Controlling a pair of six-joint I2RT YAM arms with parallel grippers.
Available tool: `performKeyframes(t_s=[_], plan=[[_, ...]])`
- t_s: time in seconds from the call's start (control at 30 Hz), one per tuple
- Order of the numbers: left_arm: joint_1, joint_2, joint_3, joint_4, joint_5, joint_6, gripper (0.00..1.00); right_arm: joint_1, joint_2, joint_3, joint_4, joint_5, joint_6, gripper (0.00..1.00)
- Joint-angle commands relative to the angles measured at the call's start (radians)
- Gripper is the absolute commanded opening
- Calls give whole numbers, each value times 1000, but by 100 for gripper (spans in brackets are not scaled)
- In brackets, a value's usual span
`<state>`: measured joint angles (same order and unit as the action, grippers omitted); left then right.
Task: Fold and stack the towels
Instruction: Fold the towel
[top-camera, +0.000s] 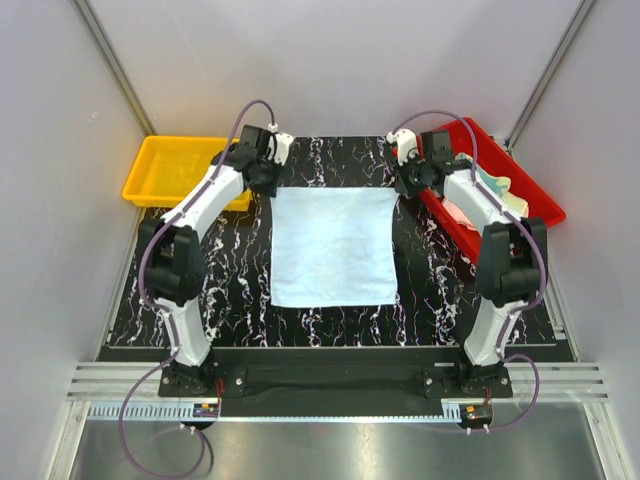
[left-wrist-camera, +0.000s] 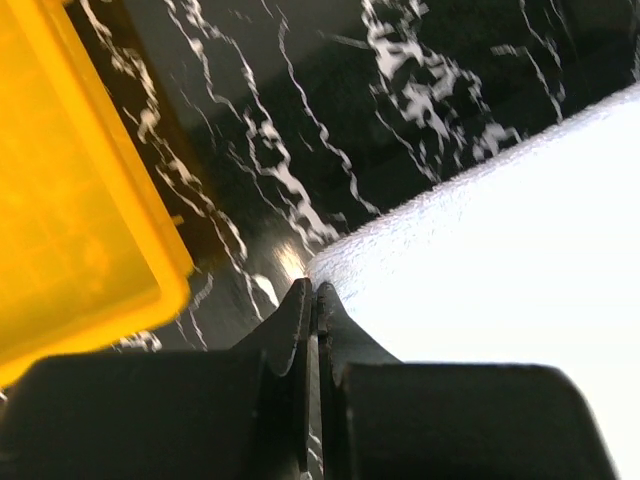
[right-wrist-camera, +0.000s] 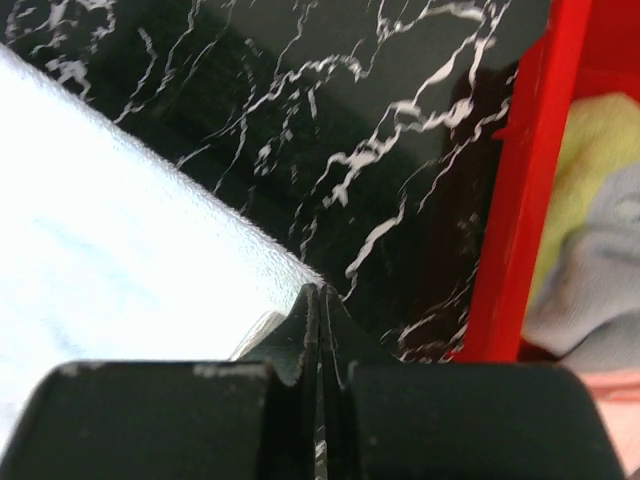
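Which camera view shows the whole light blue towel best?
The top external view: the light blue towel is spread out, its far edge held up by both grippers, with all four edges visible. Each wrist view shows only one far corner of it.

Your towel (top-camera: 333, 247) is soft, fuzzy cloth, matt pale blue. The black marbled tabletop (left-wrist-camera: 300, 120) beyond your left fingers (left-wrist-camera: 285, 335) looks smooth and glossy. The fingers look like matt black plastic. Yellow bin (left-wrist-camera: 70, 200) and red bin (right-wrist-camera: 525, 180): smooth, shiny plastic.
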<state>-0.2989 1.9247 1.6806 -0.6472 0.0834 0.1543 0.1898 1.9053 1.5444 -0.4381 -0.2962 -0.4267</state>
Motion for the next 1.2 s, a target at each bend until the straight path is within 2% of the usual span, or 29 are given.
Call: performKeyframes(t_s=[0.0,0.1,0.17,0.37,0.57,0.77,0.93,1.17], plan=[[-14,-116,-105,15,-7,-19,0,8,-141,-122,71,37,66,0],[-32,-197,-177,30,-8,-39,0,31,-227,-216,76,57,117,0],[-46,-243,-232,18,-16,-51,0,69,-262,-254,67,129,146,0],[-98,-371,-384,21,-17,-113,0,141,-336,-332,-66,224,302,0],[-126,-473,-455,-42,-53,-144,0,220,-451,-435,-116,267,420,0],[-155,-556,-564,-35,-57,-222,0,226,-482,-475,-238,327,560,0],[-180,-593,-616,-40,-60,-266,0,226,-548,-526,-241,309,629,0],[-203,-633,-680,-72,-60,-306,0,226,-525,-546,-281,298,689,0]])
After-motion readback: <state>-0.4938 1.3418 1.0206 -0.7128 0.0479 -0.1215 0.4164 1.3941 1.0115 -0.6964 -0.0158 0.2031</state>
